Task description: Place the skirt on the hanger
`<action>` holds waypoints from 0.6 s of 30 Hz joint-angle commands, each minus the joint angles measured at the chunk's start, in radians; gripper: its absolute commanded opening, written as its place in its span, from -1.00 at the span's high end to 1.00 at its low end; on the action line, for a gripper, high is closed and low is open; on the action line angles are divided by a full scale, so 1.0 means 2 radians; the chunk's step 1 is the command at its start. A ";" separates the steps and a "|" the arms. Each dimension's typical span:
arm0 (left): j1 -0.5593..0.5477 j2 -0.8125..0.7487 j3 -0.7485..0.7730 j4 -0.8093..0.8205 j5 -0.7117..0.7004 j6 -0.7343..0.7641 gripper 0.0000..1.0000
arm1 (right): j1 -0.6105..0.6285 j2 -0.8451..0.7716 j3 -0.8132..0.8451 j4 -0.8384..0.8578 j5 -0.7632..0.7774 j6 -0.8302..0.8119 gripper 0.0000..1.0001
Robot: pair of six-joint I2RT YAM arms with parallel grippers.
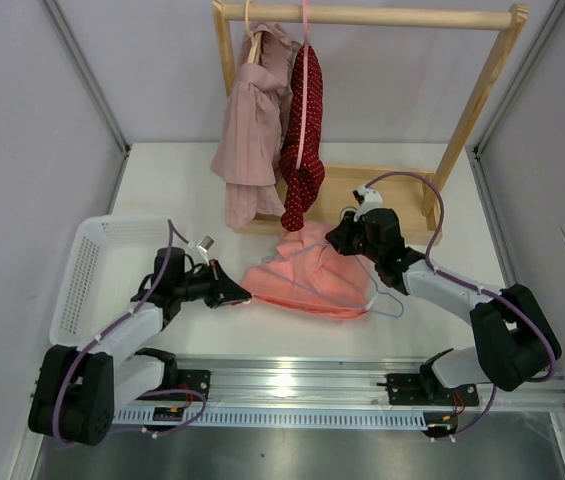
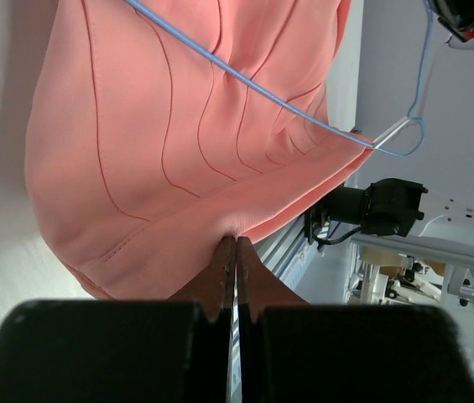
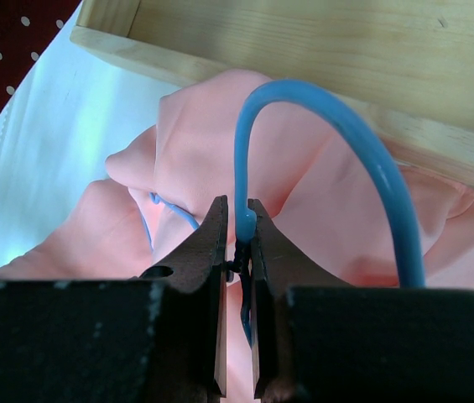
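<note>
White table with salmon skirt, white basket and wooden rack base

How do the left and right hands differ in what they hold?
The left hand pinches the skirt's edge, soft cloth; the right hand pinches the hanger's thin neck. The left hand sits at the skirt's left, the right hand at its far side. Both are shut.

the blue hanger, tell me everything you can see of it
The hanger is thin, light blue and smooth, like coated wire, with a curved hook and slim frame. The right hand is shut on the hanger's neck, beside the wooden rack base. The frame lies across the salmon skirt on the table, one corner poking past the cloth's edge. It is not hung up.
</note>
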 commanded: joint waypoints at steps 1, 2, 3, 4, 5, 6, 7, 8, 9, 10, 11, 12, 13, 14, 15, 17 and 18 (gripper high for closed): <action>0.016 -0.013 0.002 0.028 0.028 -0.009 1.00 | -0.009 0.005 -0.004 0.003 0.015 -0.020 1.00; 0.020 -0.014 0.002 0.027 0.028 -0.010 1.00 | -0.009 0.005 -0.005 0.005 0.013 -0.019 1.00; 0.021 -0.013 0.002 0.028 0.030 -0.010 1.00 | -0.009 0.004 -0.007 0.006 0.014 -0.018 1.00; 0.023 -0.012 0.002 0.029 0.033 -0.011 1.00 | -0.009 0.004 -0.006 0.005 0.014 -0.019 1.00; 0.026 -0.011 0.002 0.029 0.034 -0.011 1.00 | -0.009 0.005 -0.006 0.004 0.015 -0.020 1.00; 0.028 -0.011 0.002 0.029 0.036 -0.011 1.00 | -0.009 0.005 -0.007 0.004 0.016 -0.020 1.00; 0.030 -0.011 0.002 0.031 0.040 -0.012 1.00 | -0.010 0.005 -0.007 0.004 0.018 -0.022 1.00; 0.034 -0.011 0.002 0.030 0.040 -0.012 1.00 | -0.010 0.006 -0.007 0.003 0.019 -0.023 1.00; 0.037 -0.011 0.002 0.028 0.039 -0.011 0.99 | -0.012 0.006 -0.010 0.004 0.019 -0.023 1.00; 0.042 -0.014 0.005 0.027 0.038 -0.012 1.00 | -0.015 0.005 -0.011 0.005 0.019 -0.023 1.00; 0.044 -0.014 0.001 0.027 0.039 -0.012 1.00 | -0.016 0.005 -0.013 0.005 0.017 -0.021 1.00; 0.046 -0.013 0.002 0.027 0.039 -0.012 1.00 | -0.018 0.006 -0.014 0.006 0.015 -0.021 1.00; 0.048 -0.012 0.002 0.026 0.040 -0.011 1.00 | -0.018 0.005 -0.015 0.007 0.015 -0.022 1.00; 0.050 -0.010 0.003 0.028 0.041 -0.011 1.00 | -0.019 0.006 -0.015 0.007 0.016 -0.022 1.00; 0.051 -0.009 0.002 0.029 0.042 -0.011 1.00 | -0.019 0.006 -0.016 0.008 0.016 -0.023 1.00; 0.052 -0.007 0.002 0.029 0.040 -0.010 1.00 | -0.022 0.009 -0.017 0.008 0.014 -0.021 1.00; 0.052 -0.010 0.004 0.030 0.040 -0.010 1.00 | -0.021 0.008 -0.017 0.009 0.012 -0.020 1.00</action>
